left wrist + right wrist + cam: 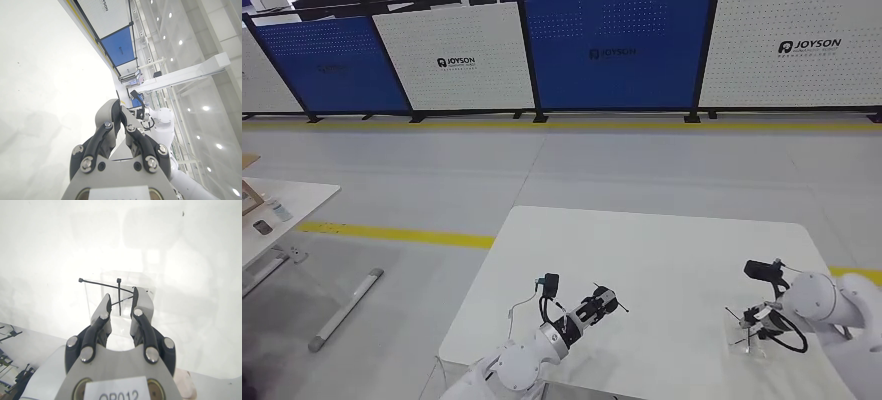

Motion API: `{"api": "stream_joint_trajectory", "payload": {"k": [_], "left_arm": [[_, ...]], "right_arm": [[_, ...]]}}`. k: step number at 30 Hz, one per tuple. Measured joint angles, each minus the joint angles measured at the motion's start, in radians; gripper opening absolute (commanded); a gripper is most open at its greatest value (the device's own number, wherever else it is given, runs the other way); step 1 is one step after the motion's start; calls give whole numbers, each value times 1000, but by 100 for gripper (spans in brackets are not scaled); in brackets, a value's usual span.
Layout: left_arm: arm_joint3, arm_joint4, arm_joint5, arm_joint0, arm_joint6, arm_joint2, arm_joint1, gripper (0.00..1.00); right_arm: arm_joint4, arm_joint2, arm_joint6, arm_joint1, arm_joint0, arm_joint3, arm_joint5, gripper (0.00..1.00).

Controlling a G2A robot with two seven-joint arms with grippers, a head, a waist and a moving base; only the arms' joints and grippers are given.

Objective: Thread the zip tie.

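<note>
My left gripper (606, 299) (119, 107) hovers over the white table (672, 250) near its front edge, shut on a thin black zip tie (624, 308) whose tip (117, 94) pokes out past the fingertips. At the table's right side, my right gripper (756, 319) (121, 294) stands open just above a clear plastic box (105, 321) (747, 342). Black zip ties lie crossed on that box: one (98, 283) runs sideways, another (119, 294) lies between the open fingers. Nothing is held by the right gripper.
The table's middle and far half are bare white surface. The other arm (160, 117) shows far off in the left wrist view. Beyond the table are a yellow floor line (392, 235), blue and white panels (617, 50) and a second table (282, 205) at the left.
</note>
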Motion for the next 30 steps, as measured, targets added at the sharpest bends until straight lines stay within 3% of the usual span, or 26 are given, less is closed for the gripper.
{"api": "stream_joint_trajectory", "payload": {"k": [10,22,25,27,30], "left_arm": [[0,0,0,0,0,0,0,0],[0,0,0,0,0,0,0,0],[0,0,0,0,0,0,0,0],[0,0,0,0,0,0,0,0],[0,0,0,0,0,0,0,0]], "right_arm": [[-16,-16,8,-17,16,20,0,14],[-20,-32,8,-26,28,43,0,16],[-17,-37,8,-28,33,48,0,11],[-17,-40,8,-28,36,51,0,1],[-19,-45,8,-30,40,55,0,0]]}}
